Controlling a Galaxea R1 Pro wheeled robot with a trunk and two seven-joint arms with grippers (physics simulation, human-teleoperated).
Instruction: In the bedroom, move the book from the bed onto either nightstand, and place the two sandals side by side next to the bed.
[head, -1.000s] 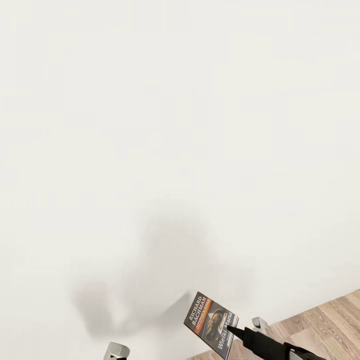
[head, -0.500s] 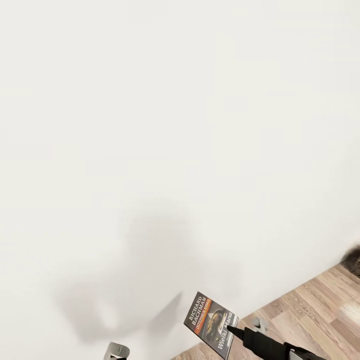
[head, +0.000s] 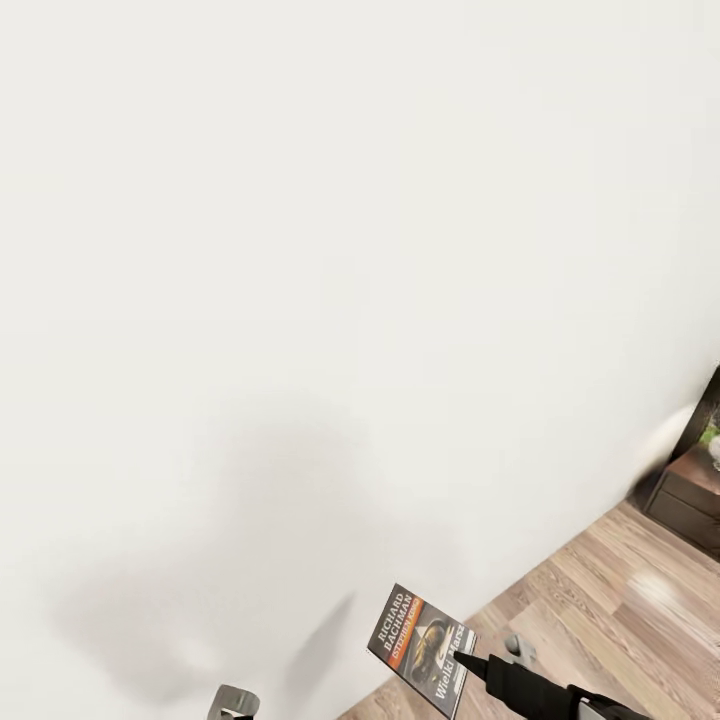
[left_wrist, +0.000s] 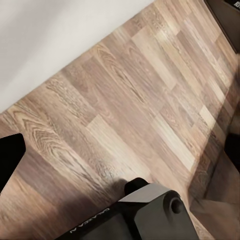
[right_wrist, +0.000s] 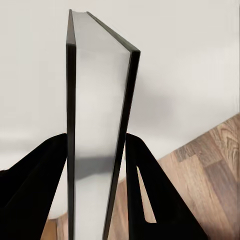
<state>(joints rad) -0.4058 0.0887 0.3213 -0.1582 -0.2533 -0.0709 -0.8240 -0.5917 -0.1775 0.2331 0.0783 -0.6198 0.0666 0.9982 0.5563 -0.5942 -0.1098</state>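
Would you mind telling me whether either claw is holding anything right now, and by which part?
The right claw grips the book across its covers at one edge, page edges facing the wrist camera. The left claw holds nothing.

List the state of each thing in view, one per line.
book: held upright off the floor, cover facing the head camera, clamped between the right gripper's fingers.
right gripper: shut on the book.
nightstand: standing on the wood floor by the wall, drawer closed.

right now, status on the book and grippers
Right gripper shut on the book, held up off the floor. Left gripper empty. White wall close ahead; dark stand at far right.
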